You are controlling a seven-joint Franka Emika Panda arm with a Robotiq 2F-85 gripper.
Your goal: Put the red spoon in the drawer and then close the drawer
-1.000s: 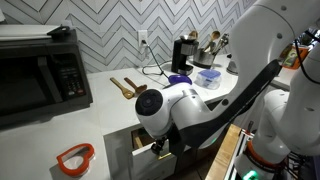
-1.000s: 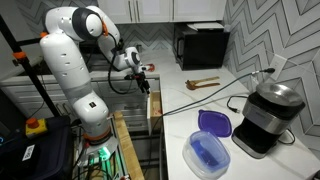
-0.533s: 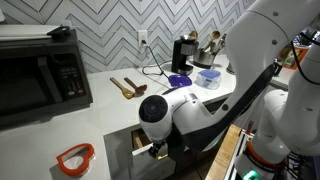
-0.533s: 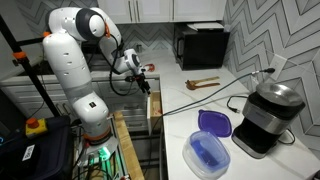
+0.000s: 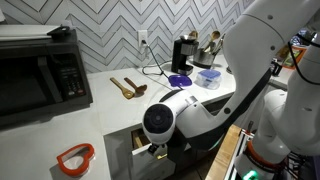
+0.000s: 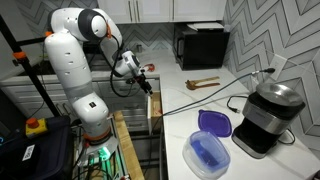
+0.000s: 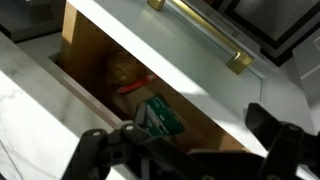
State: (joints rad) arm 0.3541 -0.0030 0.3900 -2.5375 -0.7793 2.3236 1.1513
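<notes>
While the claw (image 7: 176, 142) hangs over the drawer (image 7: 150, 45), jaws spread wide and gripping nothing, the red spoon (image 7: 142, 84) lies inside on the wooden floor, just beside a green packet (image 7: 162, 115). Drawer's pulled open!

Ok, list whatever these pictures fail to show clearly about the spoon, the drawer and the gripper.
The red spoon: the wrist view gives only a blurred red streak in the drawer among other contents; probably the spoon, not certain.
The drawer's inside: covered by the arm in an exterior view, seen from above but small in an exterior view.
The gripper: too small in an exterior view; its fingers are blurred and cut off at the wrist view's bottom edge.
</notes>
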